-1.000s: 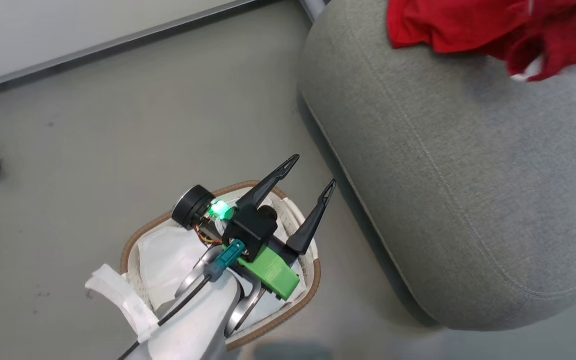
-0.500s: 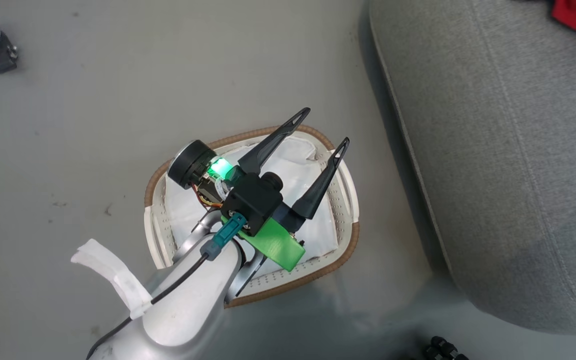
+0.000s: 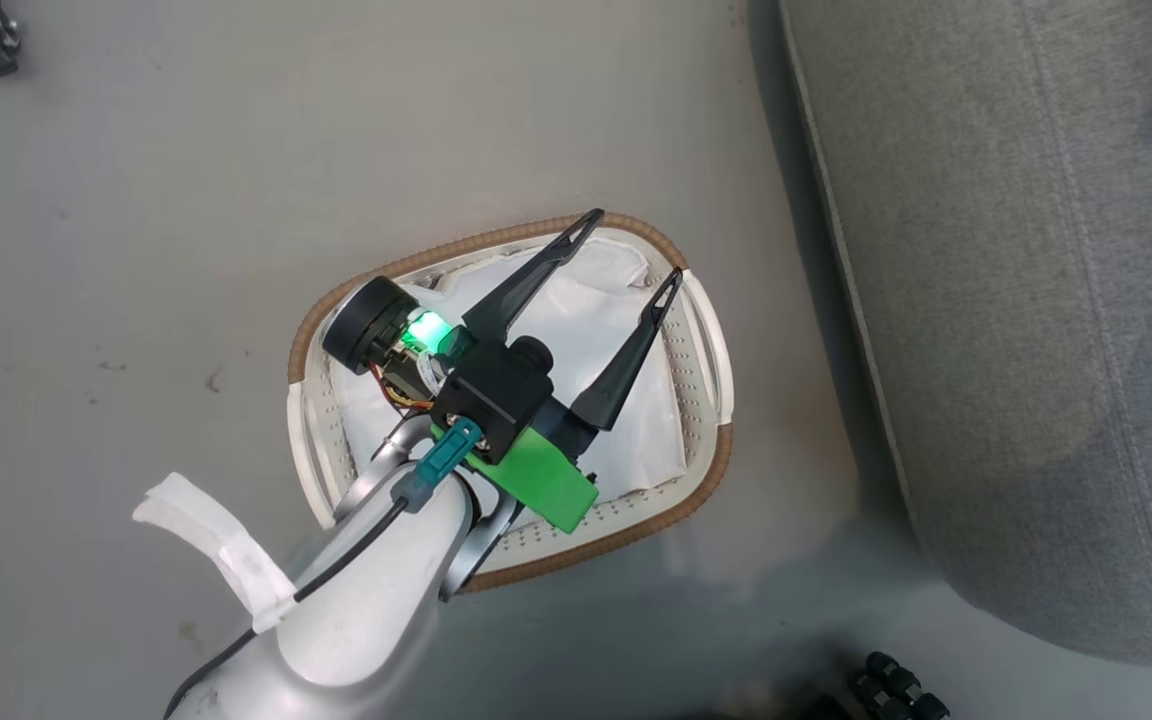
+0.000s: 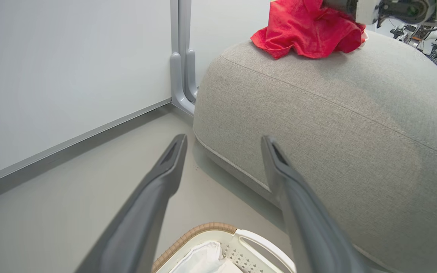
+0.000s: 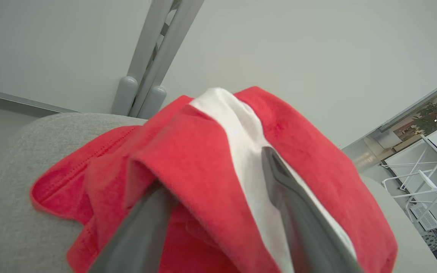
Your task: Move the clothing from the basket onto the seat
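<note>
clothing (image 5: 203,159) heaped on seat (image 5: 6,182); I judge it soft, light, floppy | right end effector (image 5: 212,170) spread open, cloth slack between fingers | left end effector (image 3: 633,244) open over basket (image 3: 706,470) | I'd pinch a raised fold

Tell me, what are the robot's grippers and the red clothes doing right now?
Left gripper open above basket. Right gripper open, clothing draped over its fingers, lying on seat. White liner visible in basket.

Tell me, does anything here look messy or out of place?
The bright red fabric garment with a white panel lies crumpled on the grey woven sofa, one fold draped across the open right hand.
</note>
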